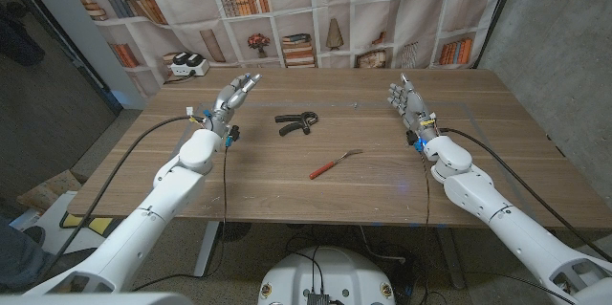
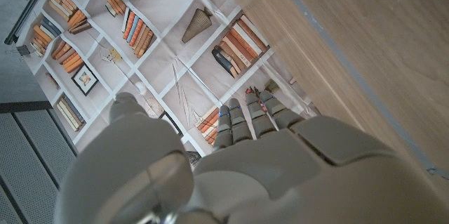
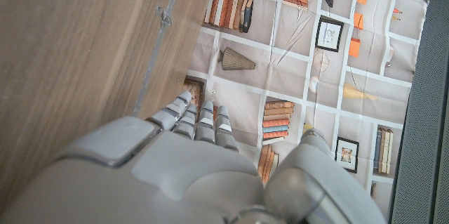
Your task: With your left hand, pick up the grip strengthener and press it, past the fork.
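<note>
Black grip strengthener with two handles (image 1: 297,121) seen lying on wooden bench (image 1: 382,190), mid-bench, just right of left hand (image 1: 235,94), not touched. Red-handled metal fork (image 1: 334,164) located nearer robot, apart from it. Left hand empty, fingers extended. Right hand (image 1: 408,103) empty, fingers spread.

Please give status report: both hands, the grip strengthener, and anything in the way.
Left hand open, holding nothing, left of the grip strengthener. Right hand open, idle. Strengthener on the table, untouched. Fork lies nearer the robot, not in the way.
</note>
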Action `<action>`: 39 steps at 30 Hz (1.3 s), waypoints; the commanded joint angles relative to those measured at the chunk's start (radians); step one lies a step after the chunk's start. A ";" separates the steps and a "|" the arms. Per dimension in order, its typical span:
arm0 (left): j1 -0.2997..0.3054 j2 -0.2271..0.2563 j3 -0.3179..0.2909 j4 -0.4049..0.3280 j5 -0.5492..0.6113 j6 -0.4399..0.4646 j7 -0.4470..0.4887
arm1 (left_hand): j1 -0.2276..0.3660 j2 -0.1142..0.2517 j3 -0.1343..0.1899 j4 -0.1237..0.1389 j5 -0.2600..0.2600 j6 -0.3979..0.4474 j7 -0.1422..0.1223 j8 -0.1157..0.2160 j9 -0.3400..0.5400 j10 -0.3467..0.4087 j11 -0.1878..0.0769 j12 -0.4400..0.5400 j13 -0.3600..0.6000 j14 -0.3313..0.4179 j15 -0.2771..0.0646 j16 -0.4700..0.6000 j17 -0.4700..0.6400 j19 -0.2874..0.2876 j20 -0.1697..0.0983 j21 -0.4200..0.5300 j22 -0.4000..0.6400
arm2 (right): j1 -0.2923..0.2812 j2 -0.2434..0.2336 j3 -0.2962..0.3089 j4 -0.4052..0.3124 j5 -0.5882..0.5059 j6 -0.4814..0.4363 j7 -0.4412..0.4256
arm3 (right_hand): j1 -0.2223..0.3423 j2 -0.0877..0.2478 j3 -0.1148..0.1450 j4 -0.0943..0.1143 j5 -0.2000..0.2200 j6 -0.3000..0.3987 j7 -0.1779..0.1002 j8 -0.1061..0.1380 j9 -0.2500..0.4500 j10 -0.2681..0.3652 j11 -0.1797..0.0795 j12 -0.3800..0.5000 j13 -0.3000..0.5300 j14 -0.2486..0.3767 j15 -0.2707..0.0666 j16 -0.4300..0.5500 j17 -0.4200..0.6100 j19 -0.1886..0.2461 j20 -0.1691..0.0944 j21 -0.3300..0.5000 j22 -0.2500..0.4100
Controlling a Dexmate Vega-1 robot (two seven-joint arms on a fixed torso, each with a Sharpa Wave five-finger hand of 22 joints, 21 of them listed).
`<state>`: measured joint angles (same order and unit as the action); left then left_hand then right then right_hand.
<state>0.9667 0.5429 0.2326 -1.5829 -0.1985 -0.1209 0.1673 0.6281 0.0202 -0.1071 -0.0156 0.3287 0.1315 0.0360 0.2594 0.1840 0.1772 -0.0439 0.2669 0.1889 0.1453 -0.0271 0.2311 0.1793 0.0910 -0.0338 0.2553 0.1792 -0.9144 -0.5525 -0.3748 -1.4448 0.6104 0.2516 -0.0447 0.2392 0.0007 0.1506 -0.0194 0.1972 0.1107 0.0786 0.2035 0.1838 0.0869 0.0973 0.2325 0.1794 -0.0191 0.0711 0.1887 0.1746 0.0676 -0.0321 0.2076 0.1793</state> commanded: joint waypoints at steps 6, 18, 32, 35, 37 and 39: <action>-0.046 0.121 0.072 -0.104 0.189 0.155 0.032 | 0.026 -0.013 -0.002 -0.016 -0.003 0.036 -0.005 0.010 0.003 0.033 -0.003 0.007 0.003 0.032 -0.006 0.007 0.005 0.016 -0.032 0.003 0.004 | -0.016 -0.004 0.008 -0.034 0.001 -0.009 -0.022 | 0.009 0.004 0.002 -0.006 -0.001 0.012 -0.004 0.002 0.004 0.010 0.005 0.001 0.004 0.008 0.005 0.003 0.005 0.005 -0.005 0.003 0.004; -0.043 0.220 0.104 -0.219 0.316 0.274 0.044 | 0.048 -0.016 -0.002 -0.027 -0.004 0.059 -0.009 0.011 0.003 0.052 -0.012 0.005 0.003 0.055 -0.016 0.007 0.005 0.029 -0.038 0.002 0.004 | -0.025 0.001 0.005 -0.052 -0.010 0.013 -0.025 | 0.009 0.005 0.002 -0.007 -0.001 0.014 -0.003 0.001 0.004 0.010 0.005 0.000 0.004 0.010 0.005 0.003 0.005 0.008 -0.004 0.003 0.004; -0.081 0.268 0.143 -0.245 0.376 0.332 -0.004 | 0.068 -0.017 -0.003 -0.036 -0.004 0.079 -0.009 0.009 0.004 0.071 -0.015 0.002 0.004 0.073 -0.025 0.004 0.005 0.056 -0.050 0.005 0.004 | -0.041 -0.022 0.014 -0.090 -0.017 0.012 -0.025 | 0.007 0.005 -0.001 -0.008 -0.002 0.022 0.009 0.002 0.004 0.015 0.003 -0.001 0.004 0.019 0.003 0.004 0.006 0.016 -0.007 0.004 0.004; -0.096 0.274 0.158 -0.251 0.398 0.354 -0.017 | 0.076 -0.016 -0.002 -0.039 -0.004 0.084 -0.012 0.008 0.004 0.079 -0.020 0.002 0.004 0.084 -0.028 0.005 0.004 0.069 -0.050 0.008 0.004 | -0.036 -0.023 0.011 -0.089 -0.018 0.007 -0.023 | 0.006 0.005 -0.001 -0.008 -0.002 0.023 0.009 0.002 0.004 0.015 0.002 -0.001 0.004 0.020 0.002 0.004 0.006 0.016 -0.007 0.004 0.004; -0.107 0.275 0.168 -0.251 0.409 0.367 -0.029 | 0.081 -0.015 -0.002 -0.042 -0.004 0.086 -0.013 0.007 0.004 0.086 -0.021 0.002 0.004 0.093 -0.029 0.006 0.004 0.080 -0.049 0.011 0.004 | -0.033 -0.022 0.009 -0.086 -0.017 0.004 -0.019 | 0.006 0.005 -0.001 -0.008 -0.002 0.023 0.009 0.001 0.004 0.015 0.002 -0.002 0.004 0.020 0.003 0.004 0.006 0.016 -0.007 0.003 0.004; -0.126 0.279 0.186 -0.255 0.432 0.396 -0.048 | 0.088 -0.015 -0.001 -0.045 -0.003 0.087 -0.013 0.005 0.004 0.091 -0.018 0.002 0.004 0.102 -0.031 0.007 0.004 0.093 -0.046 0.014 0.004 | -0.027 -0.021 0.006 -0.082 -0.016 0.000 -0.015 | 0.006 0.005 -0.002 -0.008 -0.002 0.023 0.009 0.001 0.004 0.016 0.002 -0.002 0.004 0.020 0.003 0.003 0.006 0.016 -0.006 0.003 0.004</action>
<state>0.8946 0.7901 0.3646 -1.8125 0.1622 0.1964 0.1704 0.7004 0.0058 -0.1055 -0.0529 0.3249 0.2077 0.0270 0.2671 0.1839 0.2545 -0.0631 0.2668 0.1886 0.2306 -0.0411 0.2310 0.1791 0.1663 -0.0374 0.2629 0.1790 -0.9491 -0.5689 -0.3652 -1.5224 0.5947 0.2678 -0.0678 0.2392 0.0007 0.1477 -0.0222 0.1972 0.1270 0.0840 0.2035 0.1836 0.0933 0.1013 0.2318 0.1793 -0.0083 0.0716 0.1886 0.1795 0.0782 -0.0360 0.2076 0.1791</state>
